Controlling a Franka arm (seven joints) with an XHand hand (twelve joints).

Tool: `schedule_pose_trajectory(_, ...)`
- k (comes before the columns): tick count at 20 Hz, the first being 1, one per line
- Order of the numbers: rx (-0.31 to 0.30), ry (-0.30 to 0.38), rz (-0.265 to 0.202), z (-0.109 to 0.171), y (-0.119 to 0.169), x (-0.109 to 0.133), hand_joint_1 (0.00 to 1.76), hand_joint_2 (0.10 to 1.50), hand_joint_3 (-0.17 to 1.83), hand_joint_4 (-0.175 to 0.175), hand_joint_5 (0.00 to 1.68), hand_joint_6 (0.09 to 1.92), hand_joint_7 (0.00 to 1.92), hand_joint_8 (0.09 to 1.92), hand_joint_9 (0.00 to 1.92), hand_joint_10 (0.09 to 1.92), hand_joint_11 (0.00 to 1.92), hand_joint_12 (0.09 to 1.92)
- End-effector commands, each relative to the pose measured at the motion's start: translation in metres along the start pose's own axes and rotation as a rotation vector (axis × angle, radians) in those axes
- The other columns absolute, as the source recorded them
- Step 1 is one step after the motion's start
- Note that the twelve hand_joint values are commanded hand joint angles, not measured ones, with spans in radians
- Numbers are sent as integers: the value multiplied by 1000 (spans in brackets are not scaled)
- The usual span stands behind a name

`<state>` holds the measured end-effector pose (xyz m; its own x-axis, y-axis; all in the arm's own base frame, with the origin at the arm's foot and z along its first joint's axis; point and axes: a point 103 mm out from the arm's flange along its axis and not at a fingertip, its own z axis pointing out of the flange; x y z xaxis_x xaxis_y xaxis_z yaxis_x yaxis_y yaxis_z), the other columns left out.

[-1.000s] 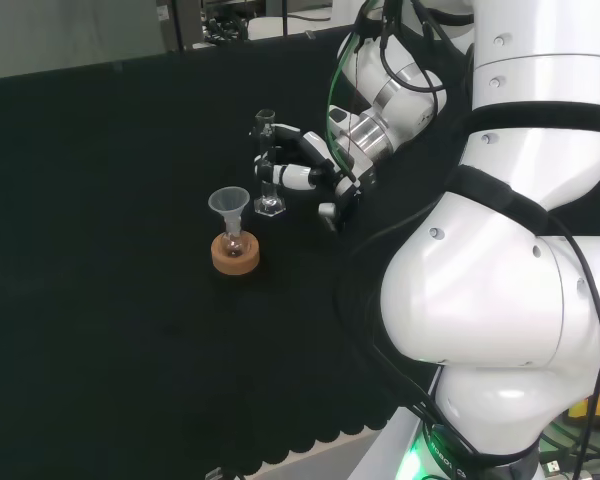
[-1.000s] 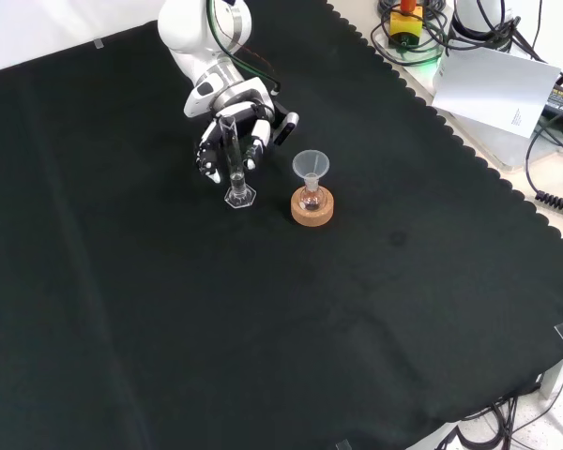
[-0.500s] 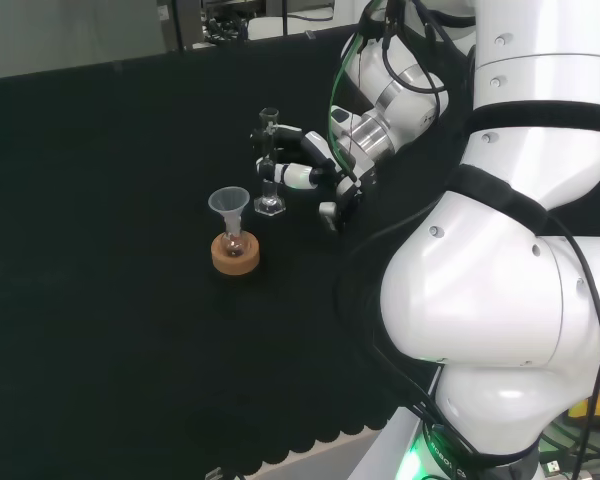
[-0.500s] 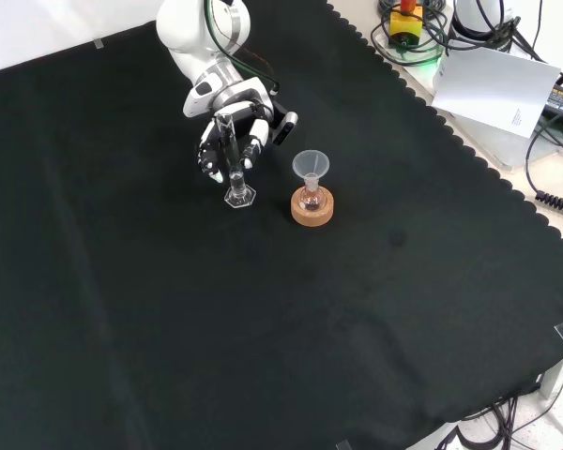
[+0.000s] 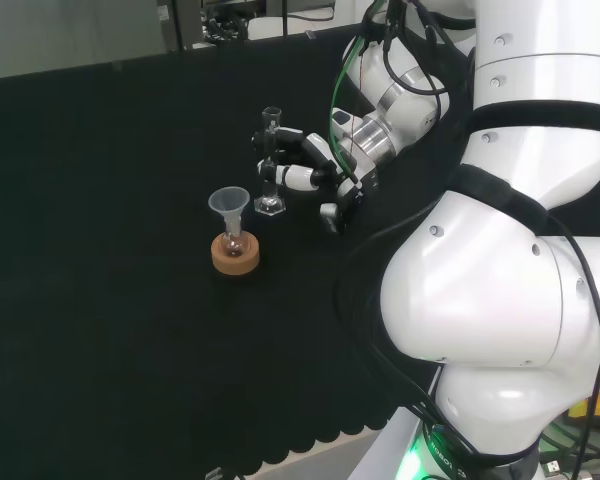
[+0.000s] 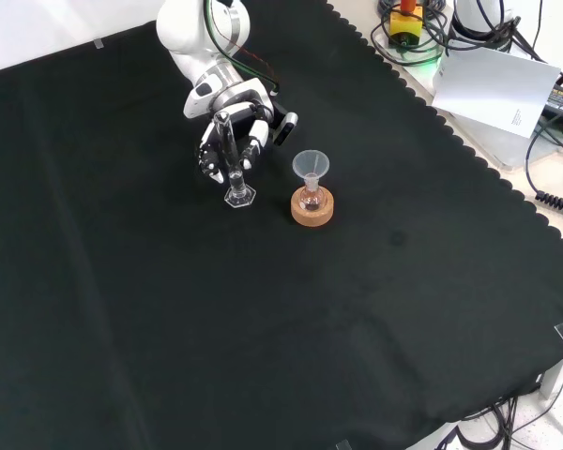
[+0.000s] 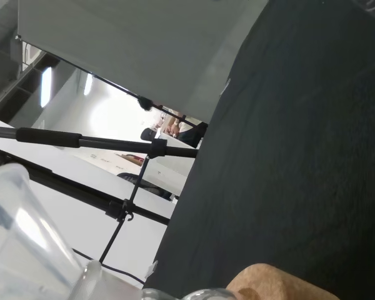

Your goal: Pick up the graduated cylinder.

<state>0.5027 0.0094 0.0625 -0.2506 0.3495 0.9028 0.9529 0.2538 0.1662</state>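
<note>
The robot hand (image 5: pixel 310 168) is curled round the graduated cylinder (image 5: pixel 270 160), whose upright clear tube is held between fingers and thumb. In the front view the robot hand (image 6: pixel 233 127) stands behind the cylinder (image 6: pixel 233 159), whose hexagonal foot (image 6: pixel 239 196) is seen at or just above the black cloth of the bench (image 6: pixel 263 309). Whether anything is in the cylinder cannot be told. Just beside the robot hand, a small flask (image 6: pixel 311 199) is seated in a cork ring (image 6: pixel 311 208), with a clear funnel (image 6: pixel 311 166) set in its neck.
</note>
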Motion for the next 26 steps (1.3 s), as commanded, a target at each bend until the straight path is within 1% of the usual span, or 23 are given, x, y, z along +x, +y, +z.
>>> schedule_pose_trajectory(1, 7, 0, -10, -3, -2, 2, 1149, 1088, -175, -47, 608, 568, 640, 588, 950, 380, 680, 1173)
schedule_pose_trajectory(5, 9, 2, -17, -1, -2, 2, 1139, 1083, -175, -46, 608, 569, 640, 586, 949, 376, 678, 1170)
schedule_pose_trajectory(11, -1, -3, -10, 0, -2, 3, 1123, 1077, -175, -45, 622, 577, 644, 585, 956, 372, 681, 1170)
schedule_pose_trajectory(17, -11, 0, -8, 0, -3, 3, 1122, 1091, -175, -35, 688, 604, 670, 585, 978, 362, 706, 1158)
schedule_pose_trajectory(19, -26, -7, -5, -1, -3, 3, 1120, 1098, -175, -26, 759, 617, 694, 581, 999, 352, 728, 1144)
schedule_pose_trajectory(20, -34, -15, -3, -2, -4, 4, 1120, 1106, -175, -16, 820, 612, 727, 573, 1032, 340, 758, 1126)
schedule_pose_trajectory(21, -42, -26, 1, -4, -4, 4, 1111, 1116, -137, -4, 899, 730, 784, 567, 1086, 324, 811, 1105)
schedule_pose_trajectory(22, -47, -41, 5, -5, -5, 5, 1106, 1119, -99, -2, 954, 828, 852, 562, 1144, 307, 876, 1073)
schedule_pose_trajectory(23, -50, -60, 10, -5, -5, 5, 1106, 1115, -73, -3, 995, 872, 920, 554, 1200, 289, 950, 1033)
schedule_pose_trajectory(26, -50, -104, 14, -9, -5, 9, 1103, 1100, -27, 12, 1037, 907, 1067, 498, 1339, 192, 1158, 890)
